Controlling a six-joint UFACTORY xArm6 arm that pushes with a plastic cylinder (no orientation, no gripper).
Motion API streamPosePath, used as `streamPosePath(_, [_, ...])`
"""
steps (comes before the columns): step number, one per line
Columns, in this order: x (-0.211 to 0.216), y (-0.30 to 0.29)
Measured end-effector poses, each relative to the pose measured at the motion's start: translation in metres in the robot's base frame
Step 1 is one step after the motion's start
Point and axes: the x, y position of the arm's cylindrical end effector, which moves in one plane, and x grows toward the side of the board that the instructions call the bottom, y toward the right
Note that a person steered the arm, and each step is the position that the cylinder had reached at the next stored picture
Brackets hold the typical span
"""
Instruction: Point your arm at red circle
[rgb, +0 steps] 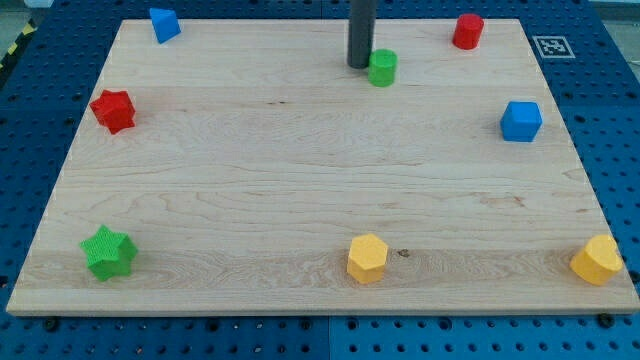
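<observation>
Taking the green cylinder (382, 68) near the view's top as the landmark, the nearest blocks are lying far below it along the table's (300, 170) bottom edge. A green star (108, 252) is sitting well below and far to the view's left of it. A yellow hexagonal block (367, 258) is resting almost straight below it. A second yellow block (598, 260) is sitting far below and to the view's right, at the table's corner; its exact shape is hard to make out.

Farther up, a blue cube (521, 121) is lying a little below the landmark and well to the view's right, while a red star (113, 110) is lying a little below it and far to the view's left.

My tip (360, 65) is standing just beside the green cylinder on the view's left, touching it or nearly so. The end effector is a plain dark rod with no jaws, so it is neither spreading nor pinching, and it is holding nothing.

The red circle (467, 31), a red cylinder, is sitting slightly above the landmark and to the view's right, well apart from my tip. A blue block (164, 24) is lying far to the landmark's left, at the table's top edge.
</observation>
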Motion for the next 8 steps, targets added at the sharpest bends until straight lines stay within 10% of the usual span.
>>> streamPosePath(3, [0.056, 0.115])
streamPosePath(8, [-0.104, 0.099])
